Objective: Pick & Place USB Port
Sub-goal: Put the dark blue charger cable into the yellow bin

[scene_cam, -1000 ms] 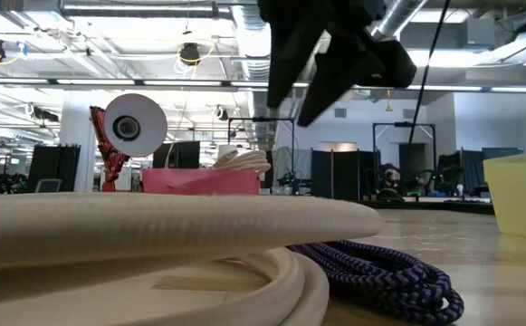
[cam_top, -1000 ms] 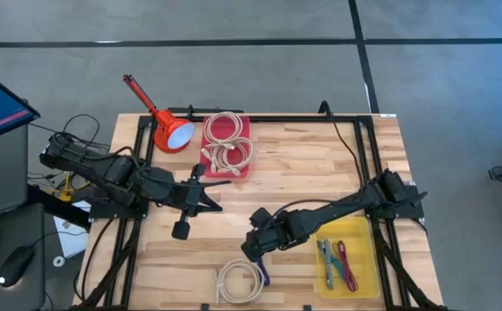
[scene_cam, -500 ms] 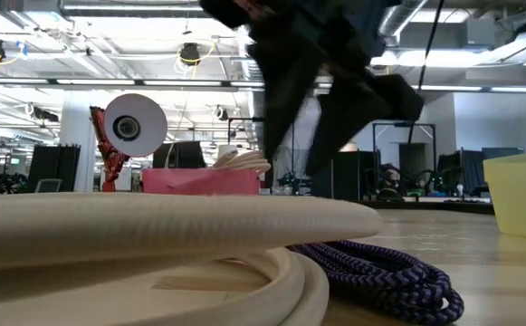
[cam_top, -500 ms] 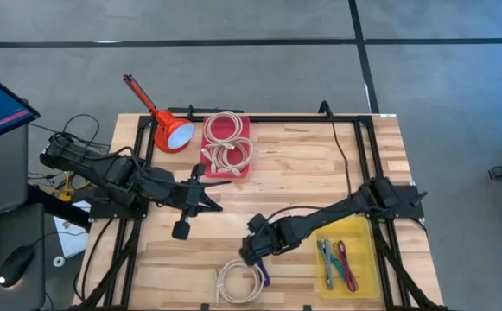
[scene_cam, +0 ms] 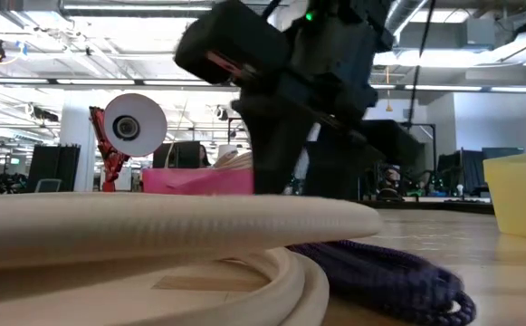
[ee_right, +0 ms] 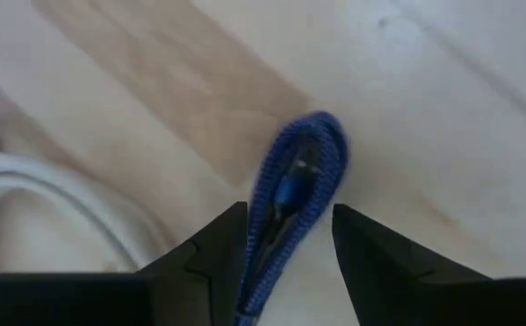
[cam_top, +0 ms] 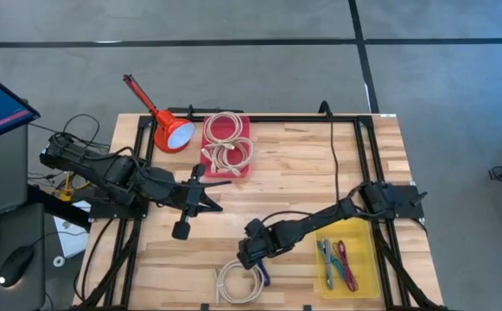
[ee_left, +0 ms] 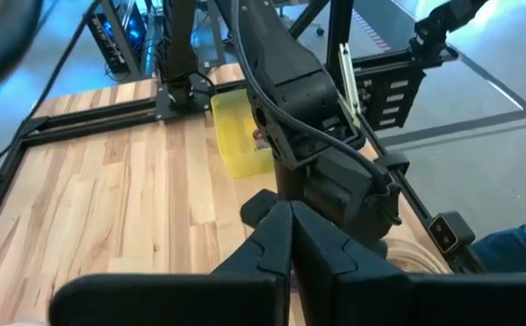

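Your right gripper point(ee_right: 285, 240) sits low in the frame, fingers parted astride the blue cable point(ee_right: 297, 195); left gripper point(cam_top: 200, 184), mid-left, is closed, empty.

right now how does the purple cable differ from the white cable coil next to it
The purple cable is braided, dark and folded into a thin bundle; the white cable coil is smooth, pale and wound in a wide round loop. The right claw has its fingers either side of the purple cable; the white coil lies untouched beside it. Both rest on the wooden table near its front edge.
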`<state>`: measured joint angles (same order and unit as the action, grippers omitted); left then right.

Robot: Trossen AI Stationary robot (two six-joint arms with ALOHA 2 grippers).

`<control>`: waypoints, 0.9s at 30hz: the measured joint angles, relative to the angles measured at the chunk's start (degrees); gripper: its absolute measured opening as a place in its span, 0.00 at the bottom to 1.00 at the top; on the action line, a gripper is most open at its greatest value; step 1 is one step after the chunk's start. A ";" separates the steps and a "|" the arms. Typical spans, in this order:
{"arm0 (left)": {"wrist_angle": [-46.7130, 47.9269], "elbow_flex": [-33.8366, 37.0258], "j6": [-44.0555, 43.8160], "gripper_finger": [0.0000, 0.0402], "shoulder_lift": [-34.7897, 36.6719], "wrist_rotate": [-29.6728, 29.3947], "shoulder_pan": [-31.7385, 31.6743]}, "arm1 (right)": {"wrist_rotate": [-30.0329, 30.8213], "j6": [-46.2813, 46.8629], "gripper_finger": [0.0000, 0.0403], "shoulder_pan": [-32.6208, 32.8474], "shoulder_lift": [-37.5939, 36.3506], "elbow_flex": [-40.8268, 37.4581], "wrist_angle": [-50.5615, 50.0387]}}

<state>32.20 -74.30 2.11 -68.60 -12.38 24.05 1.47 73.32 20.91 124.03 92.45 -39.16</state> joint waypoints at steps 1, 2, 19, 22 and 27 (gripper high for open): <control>-0.16 0.00 -0.27 0.02 0.00 0.02 0.00 | 0.04 -0.14 0.38 0.03 0.01 -0.05 0.33; -0.12 0.00 -0.68 0.02 0.00 0.00 0.00 | -0.07 -0.16 0.38 0.04 0.27 0.04 1.14; -0.10 0.00 -1.05 0.02 -0.02 0.02 -0.02 | -0.17 -2.70 0.06 0.02 0.85 0.07 1.17; -0.10 0.01 -1.05 0.02 -0.02 0.00 -0.02 | -0.17 -3.63 0.03 0.02 0.45 0.08 0.76; -0.09 0.00 -1.05 0.02 0.00 -0.02 0.00 | 0.75 -3.81 0.01 0.04 -3.07 -0.01 -3.33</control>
<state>32.11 -74.30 1.06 -68.60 -12.40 24.05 2.23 69.51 20.95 120.95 92.44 -42.49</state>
